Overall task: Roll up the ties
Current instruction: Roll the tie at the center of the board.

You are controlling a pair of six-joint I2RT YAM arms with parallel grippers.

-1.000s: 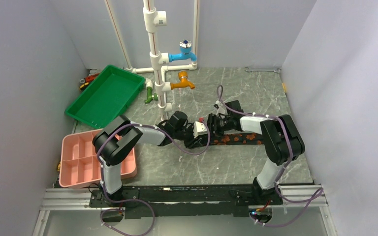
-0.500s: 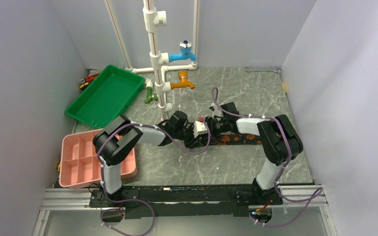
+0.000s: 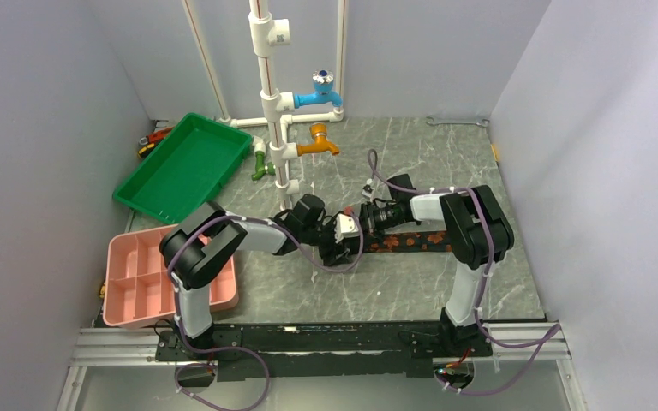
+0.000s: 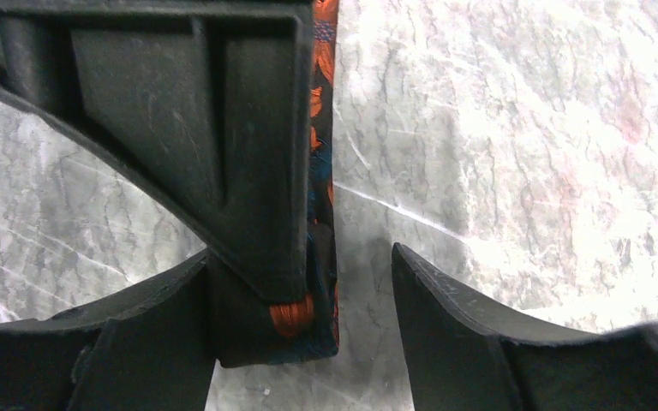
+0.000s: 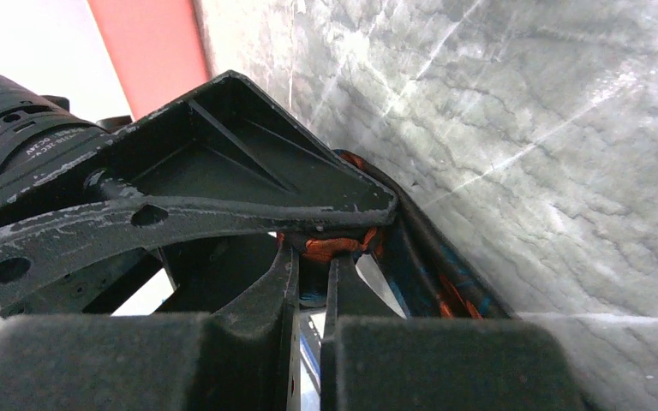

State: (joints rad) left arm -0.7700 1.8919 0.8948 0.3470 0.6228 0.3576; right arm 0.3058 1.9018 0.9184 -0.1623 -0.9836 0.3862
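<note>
No text reads clearly — print on the black cylinder (image 5: 17, 120) is illegible.

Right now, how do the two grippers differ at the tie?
The left gripper is open, one finger clear of the tie; the right gripper is shut on it. Both grippers lie low over the table, tilted about the same. Both meet at one tie end.

Tie (image 3: 411, 243): black, orange-red floral pattern. Surface (image 3: 351, 291): grey, marble-veined. Tray (image 3: 184, 167): green. Organizer (image 3: 137, 282): pink.
</note>
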